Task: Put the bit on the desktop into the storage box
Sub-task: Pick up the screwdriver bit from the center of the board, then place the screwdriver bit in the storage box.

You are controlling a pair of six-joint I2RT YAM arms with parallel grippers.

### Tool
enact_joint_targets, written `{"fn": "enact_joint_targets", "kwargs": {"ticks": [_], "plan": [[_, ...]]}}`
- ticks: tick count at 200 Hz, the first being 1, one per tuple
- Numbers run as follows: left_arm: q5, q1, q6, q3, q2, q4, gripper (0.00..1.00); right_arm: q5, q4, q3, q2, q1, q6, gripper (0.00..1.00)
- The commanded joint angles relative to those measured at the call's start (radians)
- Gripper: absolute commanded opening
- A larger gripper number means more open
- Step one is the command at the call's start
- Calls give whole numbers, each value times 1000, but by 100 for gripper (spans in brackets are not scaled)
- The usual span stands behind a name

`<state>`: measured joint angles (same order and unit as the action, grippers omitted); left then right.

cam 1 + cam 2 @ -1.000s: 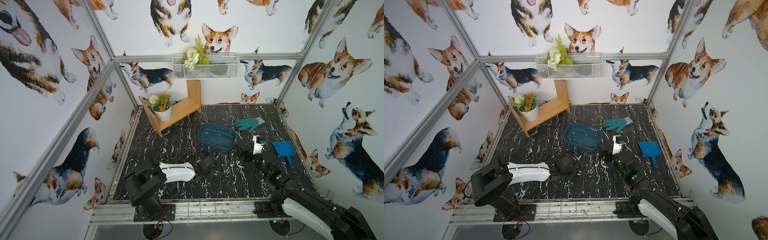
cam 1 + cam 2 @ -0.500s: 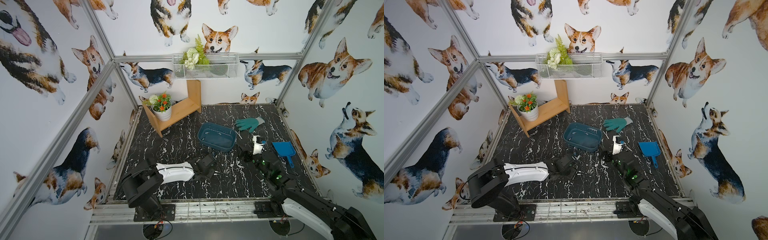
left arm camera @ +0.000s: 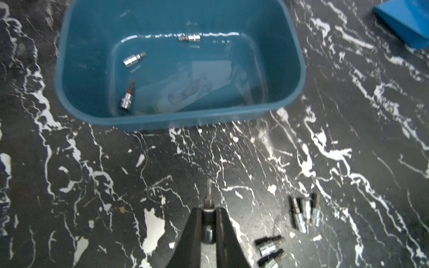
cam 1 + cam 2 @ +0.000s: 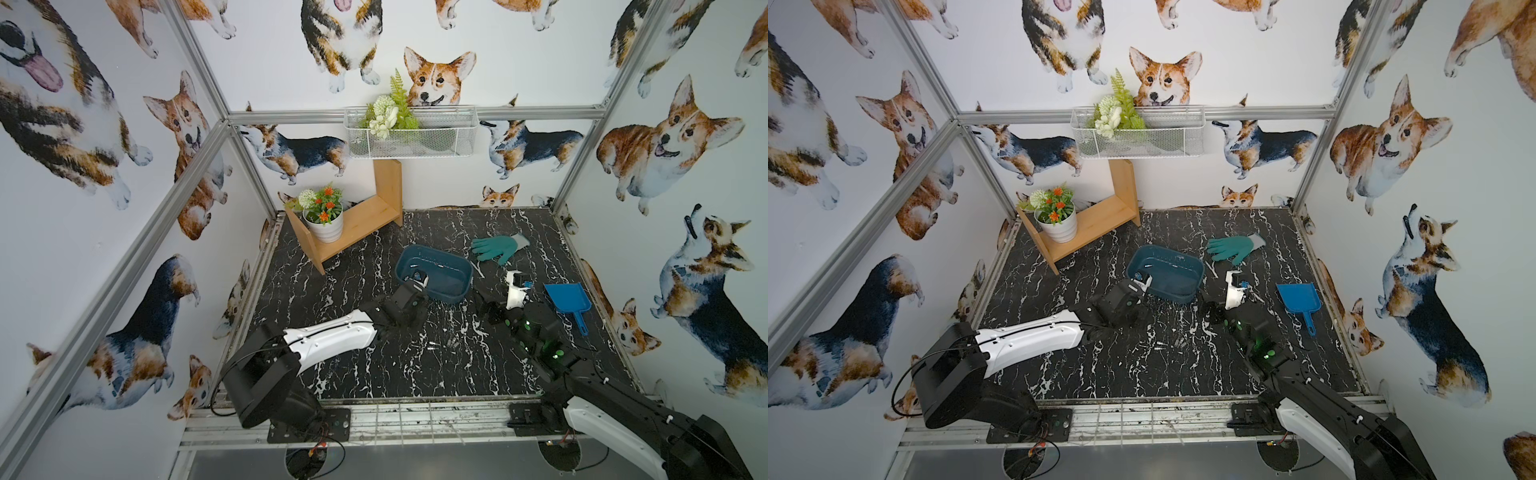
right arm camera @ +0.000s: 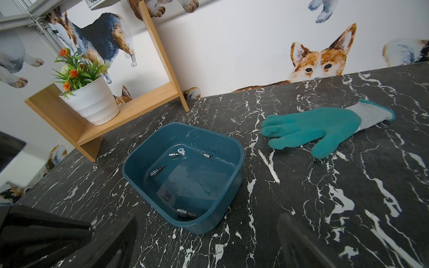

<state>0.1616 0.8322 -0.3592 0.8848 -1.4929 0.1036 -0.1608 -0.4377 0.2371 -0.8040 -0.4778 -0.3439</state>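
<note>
Marble bench holds loose bits near the storage box; left fingers clench one bit, likely for carrying over; right fingers splayed, empty

My left tool hides most of the bit it pinches, the frame edge crops the blue dustpan, and the fingers of my right tool are blurred and cut off.

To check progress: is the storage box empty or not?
Not empty: the storage box holds four bits, lying on its floor.
</note>
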Motion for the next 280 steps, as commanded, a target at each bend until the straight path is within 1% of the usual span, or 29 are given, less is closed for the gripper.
{"fn": "enact_joint_targets", "kwargs": {"ticks": [1,55,64,92,116,120,132,133,137,143,149,164,204,215,231,259,270,280], "plan": [[-55,-48,32,42,-20,-61,9,-17,-36,-2,2,-2,2,100],[-126,-159,54,179,-159,-150,8,-12,-38,-4,0,-1,0,100],[-134,-175,57,203,-208,-159,7,-11,-38,-4,0,-1,0,100],[-133,-200,69,266,-299,-183,7,-14,-38,-4,1,-2,3,100],[-139,-211,64,294,-343,-204,7,-13,-38,-4,2,-1,3,100],[-139,-211,62,296,-347,-207,9,-14,-37,-4,1,-1,3,100],[-138,-214,58,296,-349,-214,21,-14,-36,-4,1,-1,3,100],[-138,-214,57,297,-349,-215,23,-14,-36,-4,2,-1,3,100],[-136,-214,56,295,-348,-217,28,-12,-37,-4,2,-1,3,100],[-132,-216,54,292,-342,-220,40,-13,-37,-4,2,-2,3,100],[-130,-217,51,287,-335,-225,50,-11,-37,-4,2,-1,3,100],[-130,-224,39,267,-305,-234,66,-11,-37,-3,3,-1,3,100],[-123,-241,14,175,-173,-251,90,-2,-23,4,4,-1,-7,100],[-109,-242,10,135,-91,-252,99,9,-7,8,6,-1,-18,100],[-83,-244,7,64,3,-252,100,22,48,22,6,-1,-55,100],[-58,-261,-6,-96,191,-275,100,50,227,91,-3,-3,-128,99],[-35,-266,-6,-147,266,-271,100,71,279,107,-7,-3,-150,97],[-14,-272,0,-224,332,-265,100,100,311,114,-11,-5,-163,95]]}}
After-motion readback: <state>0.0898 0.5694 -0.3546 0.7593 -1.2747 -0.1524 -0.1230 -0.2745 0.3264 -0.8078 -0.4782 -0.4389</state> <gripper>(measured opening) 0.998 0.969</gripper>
